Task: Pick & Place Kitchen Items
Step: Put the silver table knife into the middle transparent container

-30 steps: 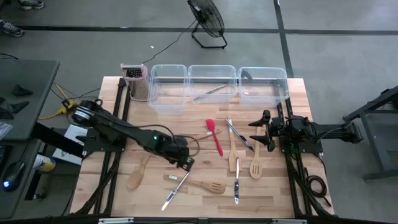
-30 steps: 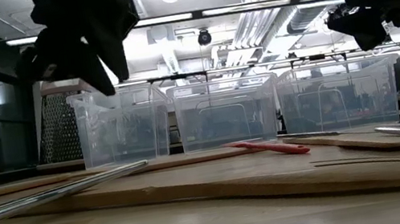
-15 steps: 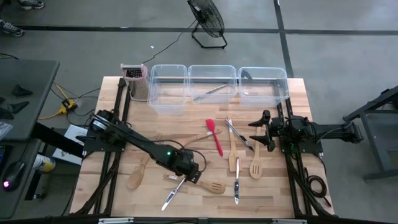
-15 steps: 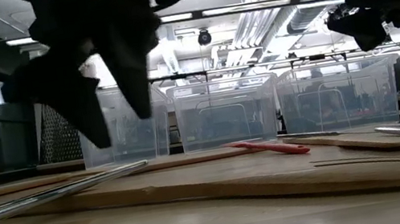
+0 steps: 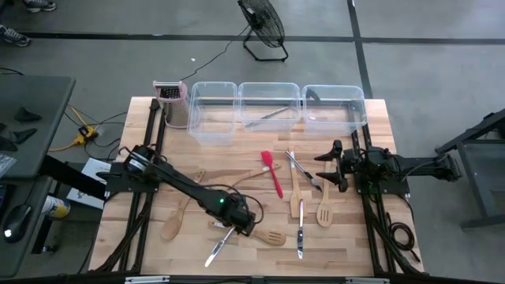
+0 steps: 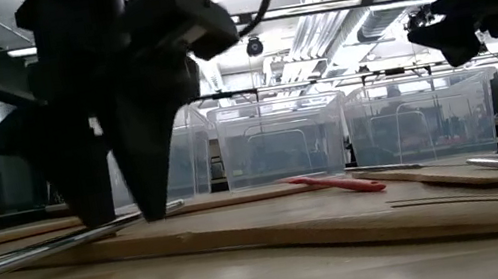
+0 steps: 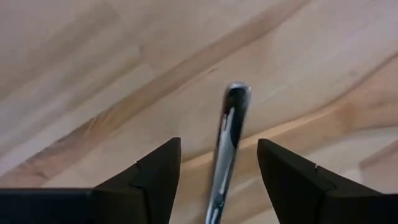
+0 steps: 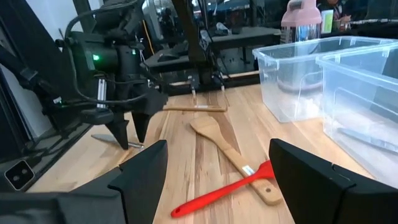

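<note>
Silvery metal — a slim piece of cutlery [image 7: 227, 143] lies flat on the wooden worktop [image 5: 363, 244] near its front edge, and the left gripper [image 5: 241, 224] stands over it with fingers [image 7: 155, 171] apart, one on each side of the handle, not yet closed. Nearby lie wooden spoons [image 5: 172, 225], a slotted spatula [image 5: 268, 236] and the red spatula [image 5: 272, 173]. Only one utensil [image 5: 267, 116] sits in the middle tub [image 5: 270, 87] — most of the job remains, by my judgement. The right gripper [image 5: 325, 166] waits at the right edge, fingers spread and empty.
</note>
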Controlling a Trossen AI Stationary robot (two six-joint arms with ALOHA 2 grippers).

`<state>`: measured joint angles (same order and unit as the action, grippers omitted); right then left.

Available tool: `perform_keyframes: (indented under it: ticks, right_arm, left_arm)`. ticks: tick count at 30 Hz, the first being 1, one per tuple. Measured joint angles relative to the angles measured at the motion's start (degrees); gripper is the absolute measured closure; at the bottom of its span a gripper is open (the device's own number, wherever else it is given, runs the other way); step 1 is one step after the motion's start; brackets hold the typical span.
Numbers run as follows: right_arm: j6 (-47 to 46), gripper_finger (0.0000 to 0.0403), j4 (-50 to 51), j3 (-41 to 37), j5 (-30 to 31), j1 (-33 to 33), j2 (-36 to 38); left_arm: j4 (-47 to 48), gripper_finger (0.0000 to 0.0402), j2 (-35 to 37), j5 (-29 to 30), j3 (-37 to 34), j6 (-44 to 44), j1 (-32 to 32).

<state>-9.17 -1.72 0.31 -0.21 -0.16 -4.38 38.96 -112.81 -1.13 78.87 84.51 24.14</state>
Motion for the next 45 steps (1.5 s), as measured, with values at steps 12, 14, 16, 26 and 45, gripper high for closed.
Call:
perform_keyframes:
  ticks: [12, 14, 16, 26, 45]
  right_arm:
    - [0.0, 0.0128, -0.1, -0.01, 0.04, 0.0, 0.07]
    - [0.0, 0.0128, -0.1, -0.02, 0.03, 0.0, 0.07]
    - [0.0, 0.0128, -0.1, 0.01, 0.04, 0.02, 0.07]
    - [0.0, 0.0128, -0.12, 0.0, 0.04, 0.01, 0.07]
    - [0.0, 0.0128, -0.15, -0.02, 0.04, 0.0, 0.07]
  left_arm:
    - [0.62, 0.0192, -0.61, 0.73, 0.0, -0.22, -0.11]
    - [1.36, 0.0192, -0.63, 1.03, -0.02, -0.22, -0.11]
    - [1.77, 0.0192, -0.63, 1.29, -0.02, -0.22, -0.11]
    - [1.66, 0.0194, -0.63, -1.06, -0.02, 0.43, -0.11]
    - [1.51, 0.0328, -0.63, -1.38, -0.02, 0.0, -0.13]
